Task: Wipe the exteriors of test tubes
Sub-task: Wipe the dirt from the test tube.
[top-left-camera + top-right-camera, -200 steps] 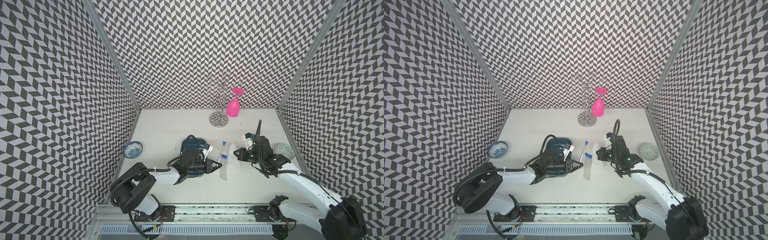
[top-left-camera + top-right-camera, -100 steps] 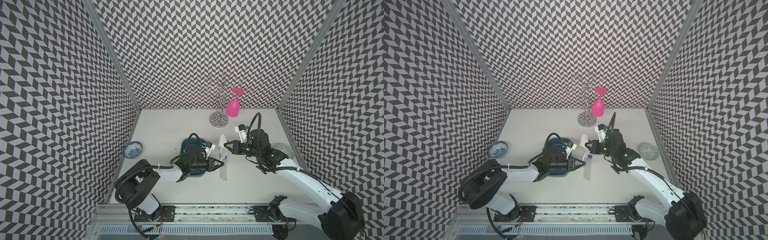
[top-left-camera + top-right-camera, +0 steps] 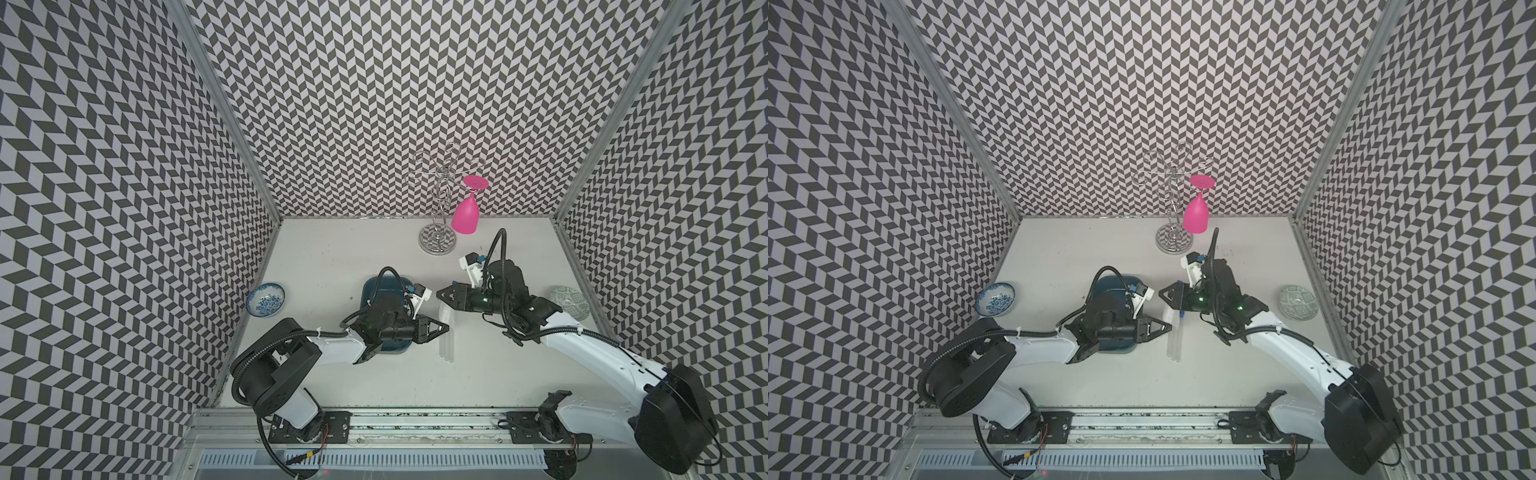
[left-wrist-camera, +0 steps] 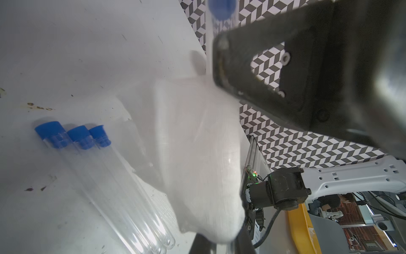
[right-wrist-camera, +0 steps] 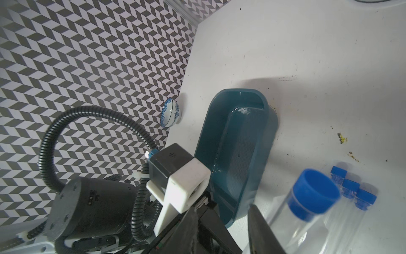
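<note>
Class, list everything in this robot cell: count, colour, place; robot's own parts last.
test tubes: three, clear with blue caps, lying side by side on the table
tissue wad: one, white, around the raised tube
raised tube: one, clear, blue cap, lower end hidden by the tissue wad
tray: one, teal, left of the test tubes
bowl: one, blue-white, table's left edge
dish: one, green, table's right edge
wire rack: one, chrome, at the back
glass: one, pink, hanging on the rack
left gripper: one, black, shut on the raised tube
right gripper: one, black, beside the raised tube
</note>
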Controlling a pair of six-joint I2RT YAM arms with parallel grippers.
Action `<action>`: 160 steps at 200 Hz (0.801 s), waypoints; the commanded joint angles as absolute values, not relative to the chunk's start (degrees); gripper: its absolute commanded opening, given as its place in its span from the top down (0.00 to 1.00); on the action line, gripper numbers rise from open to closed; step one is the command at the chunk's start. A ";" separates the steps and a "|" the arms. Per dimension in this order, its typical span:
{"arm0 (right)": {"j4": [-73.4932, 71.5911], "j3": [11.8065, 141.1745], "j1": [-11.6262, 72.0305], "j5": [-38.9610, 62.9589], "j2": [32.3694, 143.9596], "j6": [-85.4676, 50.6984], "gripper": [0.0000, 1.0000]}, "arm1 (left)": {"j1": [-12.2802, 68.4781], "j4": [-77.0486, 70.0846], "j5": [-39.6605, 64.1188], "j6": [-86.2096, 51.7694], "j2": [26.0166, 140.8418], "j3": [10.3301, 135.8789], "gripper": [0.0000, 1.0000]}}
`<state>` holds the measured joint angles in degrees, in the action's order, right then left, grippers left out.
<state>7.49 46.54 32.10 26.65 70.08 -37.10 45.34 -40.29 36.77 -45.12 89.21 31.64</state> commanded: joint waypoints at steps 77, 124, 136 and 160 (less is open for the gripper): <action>13.52 51.64 32.38 20.82 60.41 -36.08 0.60 | 45.59 -44.93 37.71 -47.29 90.01 31.18 0.92; 4.76 38.97 32.38 24.32 57.00 -41.04 0.60 | 45.52 -44.91 37.35 -47.87 89.09 30.80 0.92; 1.08 36.14 32.43 26.76 57.53 -43.22 0.60 | 45.61 -44.91 36.94 -48.33 88.48 30.35 0.92; -3.92 31.93 33.13 27.70 58.26 -44.62 0.61 | 45.56 -44.83 35.81 -48.53 87.49 29.97 0.92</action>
